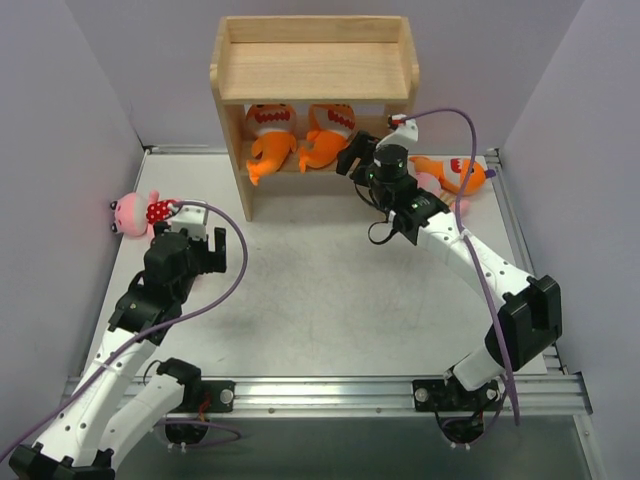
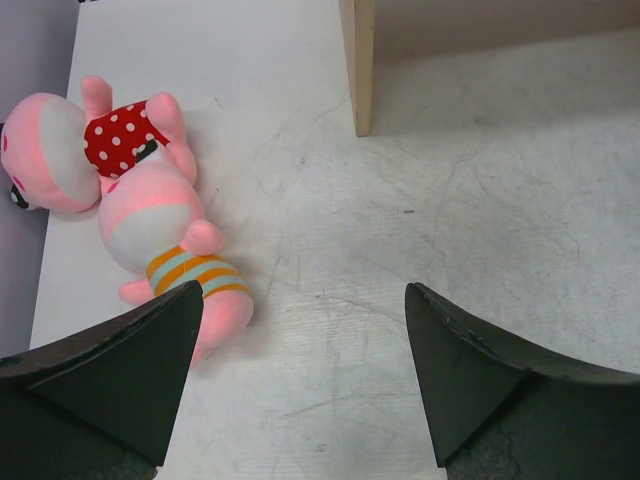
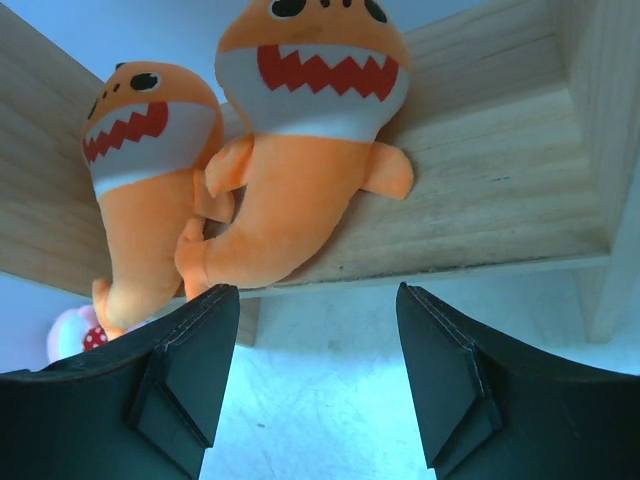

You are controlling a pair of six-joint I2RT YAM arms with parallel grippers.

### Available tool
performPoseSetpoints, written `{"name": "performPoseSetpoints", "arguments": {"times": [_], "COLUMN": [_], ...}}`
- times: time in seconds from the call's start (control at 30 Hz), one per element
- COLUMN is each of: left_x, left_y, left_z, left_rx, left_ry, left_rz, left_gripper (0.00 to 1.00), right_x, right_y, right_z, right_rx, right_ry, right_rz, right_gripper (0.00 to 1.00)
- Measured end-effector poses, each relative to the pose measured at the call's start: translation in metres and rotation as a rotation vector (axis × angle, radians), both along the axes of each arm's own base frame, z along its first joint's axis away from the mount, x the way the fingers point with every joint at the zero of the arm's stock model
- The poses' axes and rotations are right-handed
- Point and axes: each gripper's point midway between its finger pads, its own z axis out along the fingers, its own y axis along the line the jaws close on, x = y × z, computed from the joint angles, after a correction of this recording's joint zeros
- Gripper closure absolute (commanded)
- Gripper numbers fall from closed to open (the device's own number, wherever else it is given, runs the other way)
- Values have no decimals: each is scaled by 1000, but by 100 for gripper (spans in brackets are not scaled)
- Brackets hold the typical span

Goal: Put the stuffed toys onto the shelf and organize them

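Observation:
Two orange stuffed toys point(image 1: 270, 135) point(image 1: 328, 135) with toothy mouths sit side by side on the middle tier of the wooden shelf point(image 1: 314, 70). In the right wrist view they point(image 3: 150, 180) point(image 3: 310, 130) rest on the shelf board point(image 3: 500, 210). My right gripper point(image 1: 354, 158) point(image 3: 318, 330) hangs open just in front of them, holding nothing. A third orange toy point(image 1: 452, 172) lies on the table right of the shelf, with something pink point(image 1: 431, 180) beside it, partly hidden by my right arm. At the left, a polka-dot pink doll point(image 1: 135, 212) point(image 2: 120, 140) and a striped one point(image 2: 175, 255) lie together. My left gripper point(image 1: 190, 232) point(image 2: 305, 340) is open just right of them.
The shelf's front left leg point(image 2: 358, 60) stands ahead of my left gripper. Grey walls close in both sides, and the dolls lie against the left wall point(image 2: 20, 120). The shelf's top tray point(image 1: 314, 50) holds nothing. A purple cable point(image 1: 470, 130) loops above my right wrist.

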Motion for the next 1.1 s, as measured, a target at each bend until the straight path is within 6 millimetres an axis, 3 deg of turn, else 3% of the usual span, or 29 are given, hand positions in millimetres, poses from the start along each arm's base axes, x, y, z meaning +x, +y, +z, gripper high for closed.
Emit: {"name": "performPoseSetpoints", "arguments": {"times": [0.17,0.3,0.4,0.67,1.1], "left_x": [0,0,0,-1,-3], "left_y": [0,0,0,0,-1], "left_z": [-1,-1,-1,0,3], "left_rx": [1,1,1,-2,-6], "left_ry": [4,4,3,-4,-15], "left_rz": [-1,-1,-1,-1,-9], "left_gripper": [9,9,9,9,9], "right_x": [4,14,26,50,68], "right_y": [10,19,24,29,33], "right_z": [-9,-8,-13,-57,-45], "right_rx": [105,199,252,273,319], "right_ry": [-14,-53,-70,-35,-77], "right_rz": [5,-11,-40,-113,-144], "right_gripper": [37,46,48,49,48]}}
